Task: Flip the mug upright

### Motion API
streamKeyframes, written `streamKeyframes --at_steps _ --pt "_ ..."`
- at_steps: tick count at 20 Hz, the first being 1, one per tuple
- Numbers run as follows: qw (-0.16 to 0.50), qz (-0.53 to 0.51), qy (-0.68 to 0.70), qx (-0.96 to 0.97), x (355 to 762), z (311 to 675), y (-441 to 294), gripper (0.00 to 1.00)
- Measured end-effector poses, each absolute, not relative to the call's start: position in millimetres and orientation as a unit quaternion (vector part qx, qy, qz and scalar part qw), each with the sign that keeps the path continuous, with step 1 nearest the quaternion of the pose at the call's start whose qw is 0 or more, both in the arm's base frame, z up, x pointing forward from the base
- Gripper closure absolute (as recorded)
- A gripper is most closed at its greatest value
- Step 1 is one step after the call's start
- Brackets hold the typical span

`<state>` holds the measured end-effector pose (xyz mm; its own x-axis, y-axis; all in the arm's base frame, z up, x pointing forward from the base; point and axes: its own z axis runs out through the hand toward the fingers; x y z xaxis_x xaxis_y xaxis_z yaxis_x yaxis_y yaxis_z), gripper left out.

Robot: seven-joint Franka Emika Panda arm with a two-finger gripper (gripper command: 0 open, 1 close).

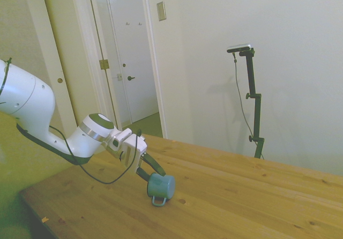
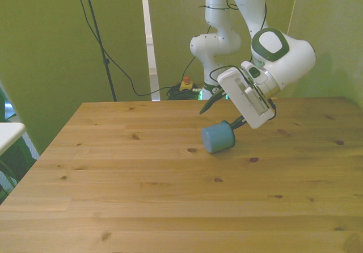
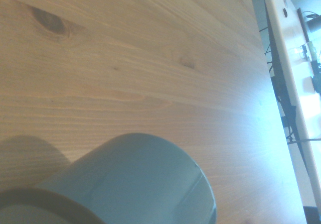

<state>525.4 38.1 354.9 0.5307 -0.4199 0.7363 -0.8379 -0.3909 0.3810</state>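
Seemingly clamped on the rim, the claw [image 2: 231, 118] holds the mug [image 2: 218, 138] tilted on the counter [image 2: 142, 196], its base pointing away and downward from the claw.

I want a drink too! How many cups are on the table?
1. The only cup lies tipped on its side near the middle of the table, at the robot's tool. Nothing on the table looks able to hide another.
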Motion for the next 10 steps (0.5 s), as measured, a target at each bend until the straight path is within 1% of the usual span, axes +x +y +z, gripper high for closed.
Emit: streamKeyframes --at_steps 1,10 --pt "0.382 0.274 -0.400 0.787 526.2 354.1 36.8 1.00" --pt "0.385 0.270 -0.408 0.783 528.1 352.9 26.0 1.00"
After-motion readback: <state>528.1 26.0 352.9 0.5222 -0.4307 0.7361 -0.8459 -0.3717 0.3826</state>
